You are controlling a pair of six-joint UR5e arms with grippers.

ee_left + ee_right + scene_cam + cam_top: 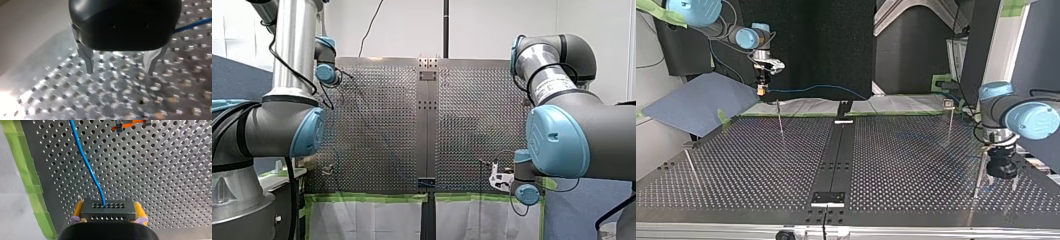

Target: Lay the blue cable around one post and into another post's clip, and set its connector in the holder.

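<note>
My right gripper [108,206] has yellow pads and is shut on a black connector block [108,212]. The blue cable [86,162] leaves the block and runs ahead over the perforated plate. In the top view my right gripper [761,88] hangs above the table's far edge at the left, and the cable [821,89] sags from it toward the far middle. Over the near right corner, beside a thin post [980,172], my left gripper [1001,175] stands open. In its wrist view my left gripper [120,67] holds nothing between its metal fingers, and a short piece of cable [192,25] shows beside it.
Three more thin posts [780,117] [950,120] [691,167] stand on the perforated table [761,165]. A black rail [838,150] runs down its middle. An orange clip [130,123] lies ahead of my right gripper. Green tape [27,177] lines the plate's edge.
</note>
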